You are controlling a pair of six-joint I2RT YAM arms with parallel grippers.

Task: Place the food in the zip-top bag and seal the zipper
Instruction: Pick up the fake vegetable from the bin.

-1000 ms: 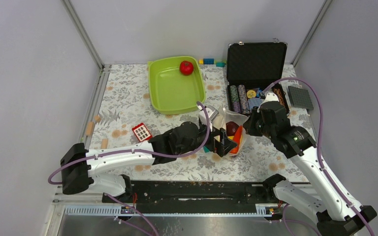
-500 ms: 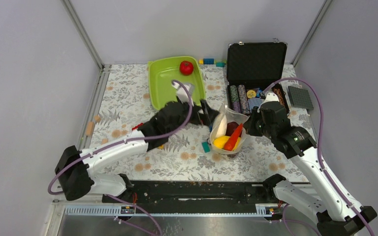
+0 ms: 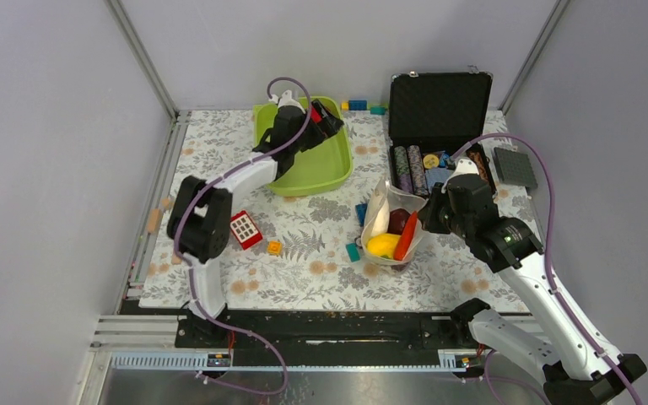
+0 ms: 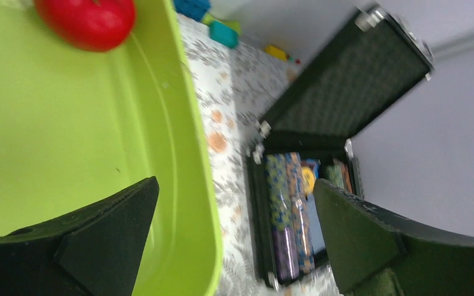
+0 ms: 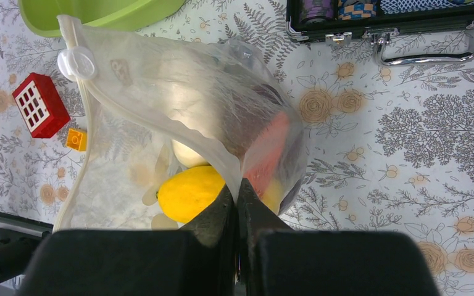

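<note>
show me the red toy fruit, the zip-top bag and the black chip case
red toy fruit [image 4: 86, 21], left wrist view, on its rounded side
zip-top bag [image 5: 210, 86], right wrist view, on its clear side wall
black chip case [image 3: 439, 99], top external view, on its open lid

The tray [image 3: 304, 169] is lime green, the tomato [image 4: 86, 21] red. The bag [image 5: 179, 80] is clear, the lemon [image 5: 191, 192] yellow. The cloth [image 3: 321, 278] has grey ferns and tan roses. The case [image 3: 439, 101] is black.

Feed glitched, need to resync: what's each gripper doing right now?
Left gripper: open, empty, above the green tray, near the red toy fruit.
Right gripper: shut on the zip-top bag rim.
</note>
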